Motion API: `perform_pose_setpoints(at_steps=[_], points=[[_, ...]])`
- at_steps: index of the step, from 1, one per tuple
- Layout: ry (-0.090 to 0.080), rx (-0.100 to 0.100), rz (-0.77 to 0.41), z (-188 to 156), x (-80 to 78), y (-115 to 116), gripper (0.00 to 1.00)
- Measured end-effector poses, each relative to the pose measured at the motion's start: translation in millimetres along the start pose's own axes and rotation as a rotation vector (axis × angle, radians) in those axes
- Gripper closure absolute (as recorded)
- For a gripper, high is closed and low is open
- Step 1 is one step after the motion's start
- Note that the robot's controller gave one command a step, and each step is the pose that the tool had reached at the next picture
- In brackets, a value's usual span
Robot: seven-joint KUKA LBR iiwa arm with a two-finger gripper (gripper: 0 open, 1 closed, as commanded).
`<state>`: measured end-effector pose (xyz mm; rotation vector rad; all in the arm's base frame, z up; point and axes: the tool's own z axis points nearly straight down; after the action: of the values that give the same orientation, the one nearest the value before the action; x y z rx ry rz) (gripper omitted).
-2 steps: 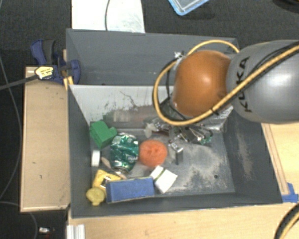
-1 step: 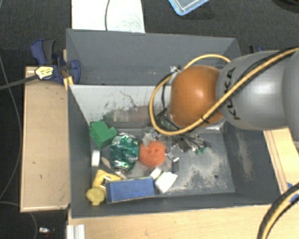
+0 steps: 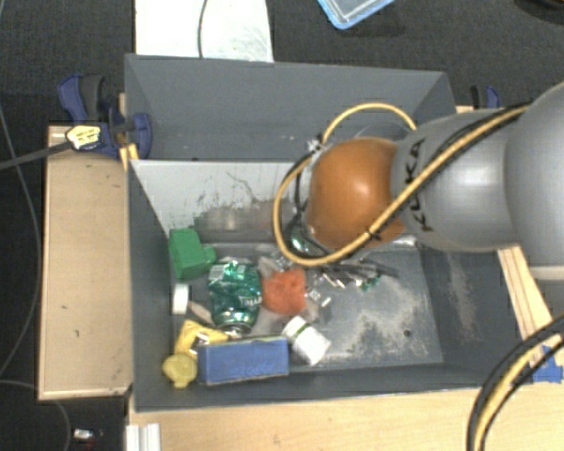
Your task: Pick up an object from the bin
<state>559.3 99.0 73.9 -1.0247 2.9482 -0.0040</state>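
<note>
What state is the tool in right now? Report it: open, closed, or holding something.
Tool: cannot be told. It sits low in the bin, next to an orange-red lump near the middle.

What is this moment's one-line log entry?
gripper: down in bin, beside orange-red lump | hold: cannot tell | nearby: crumpled green wrapper, white bottle | rest: heap front left

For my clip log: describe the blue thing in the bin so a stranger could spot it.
Look in the grey bin, at the heap in the view's lower left. Along the lower wall lies a long blue block. It is the only blue thing, with a yellow lump left of it and a white bottle right.
</note>
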Motion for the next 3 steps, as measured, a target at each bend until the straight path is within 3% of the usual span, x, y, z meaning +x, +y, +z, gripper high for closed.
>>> perform_pose_setpoints(at_steps=[1,3], points=[[0.004,-0.001,0.335,0.0,3.6,0.7,1.00],[0.004,-0.001,0.337,-8.3,4.1,1.0,1.00]])
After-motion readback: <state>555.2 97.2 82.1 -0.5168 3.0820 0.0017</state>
